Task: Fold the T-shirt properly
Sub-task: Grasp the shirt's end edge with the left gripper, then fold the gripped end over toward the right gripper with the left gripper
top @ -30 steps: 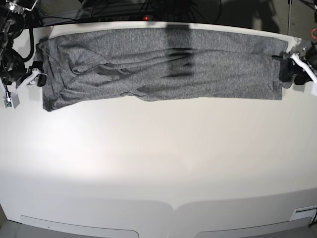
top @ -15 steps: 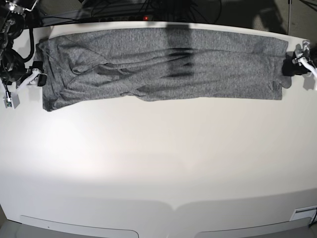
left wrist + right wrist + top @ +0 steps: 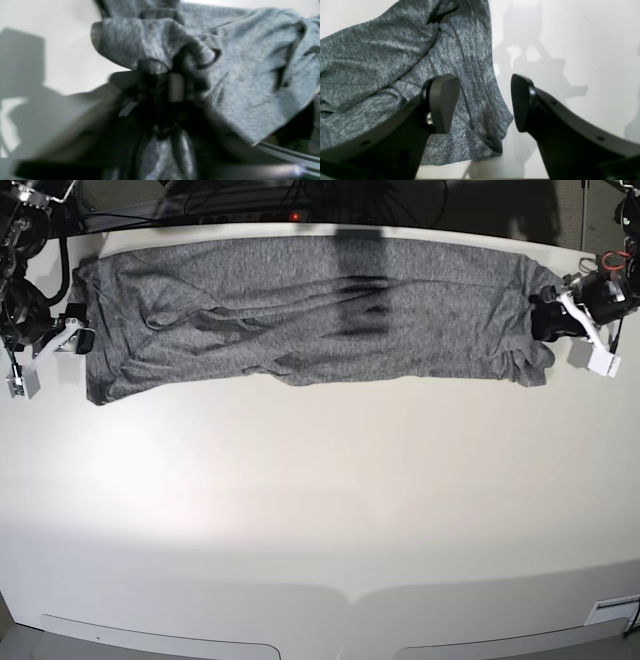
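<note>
We're sitting early in the fold: T-shirt (image 3: 310,310) lying as a long band across the table's (image 3: 320,510) far edge, left gripper (image 3: 545,320) pinching its bunched end, right gripper (image 3: 485,102) hovering wide open over the other, cross-folds pending.

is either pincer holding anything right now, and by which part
The left pincer has bunched the end edge of the heather-grey knit T-shirt between its jaws. The right pincer stands open over the opposite end, holding nothing.

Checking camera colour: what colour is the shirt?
Heather grey shirt, plain; clearest in the base view.
</note>
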{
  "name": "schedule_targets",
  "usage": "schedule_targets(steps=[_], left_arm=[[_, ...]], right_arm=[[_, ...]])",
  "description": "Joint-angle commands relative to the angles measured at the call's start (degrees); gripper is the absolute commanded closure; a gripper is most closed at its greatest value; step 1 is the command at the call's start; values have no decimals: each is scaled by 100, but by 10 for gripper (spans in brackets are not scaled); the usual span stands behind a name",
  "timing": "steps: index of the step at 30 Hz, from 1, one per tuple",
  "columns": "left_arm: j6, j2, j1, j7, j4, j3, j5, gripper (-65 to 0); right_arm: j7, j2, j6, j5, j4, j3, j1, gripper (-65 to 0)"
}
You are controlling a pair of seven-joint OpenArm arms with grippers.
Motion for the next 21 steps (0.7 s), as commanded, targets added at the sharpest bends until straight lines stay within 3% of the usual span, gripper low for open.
schedule_targets(steps=[1,4,8,10,18,21], left_arm=[[75,-140,15,83,9,-2,317,0],[75,-295,13,-138,9,-2,391,0],[562,-597,15,-275,9,-2,389,0],[632,-710,20,-273,9,-2,380,0],[737,-721,131,-291,9,-2,459,0],[1139,-721,164,-457,7,-2,966,0]], right_arm=[[92,109,35,52,94,33,48,-362],[92,109,35,52,94,33,48,-362],[94,109,35,55,94,33,48,-362],[92,109,37,98,94,33,48,-362],[66,109,39,350,94,33,48,-362],[66,111,39,350,94,33,48,-362]])
